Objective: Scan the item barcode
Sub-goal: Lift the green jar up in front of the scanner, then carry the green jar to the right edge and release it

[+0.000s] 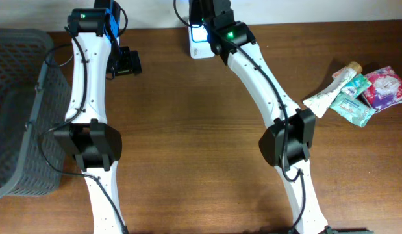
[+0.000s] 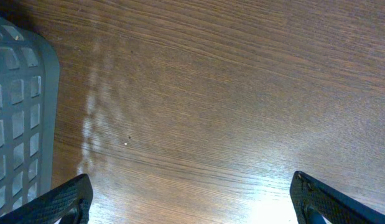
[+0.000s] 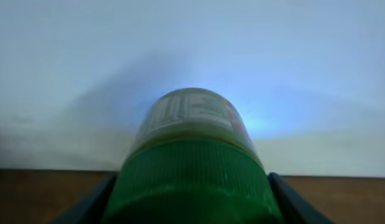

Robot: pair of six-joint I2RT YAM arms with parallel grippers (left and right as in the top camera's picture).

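Two arms at wooden table [image 1: 188, 149]. Right pincer [image 3: 192, 202]: pinching green bottle [image 3: 192, 143] at the ribbed cap, dark fingers [image 3: 92, 202] tight on both sides. Bottle: centre of right wrist frame, seen end-on, white label with small print at far end, pointed at pale wall [image 3: 192, 43], blue glow around it. Top centre of overhead: right arm stretched to white scanner [image 1: 199, 47] with blue light at table's back edge; bottle hidden there under the arm. Left pincer [image 2: 192, 205]: spread wide over bare wood, tips in lower corners of left wrist frame. Grey basket [image 1: 19, 110]: left edge of overhead, just beside left arm. Tube [image 1: 330, 88] and packets [image 1: 376, 91]: piled at right side of overhead, well apart from both pincers
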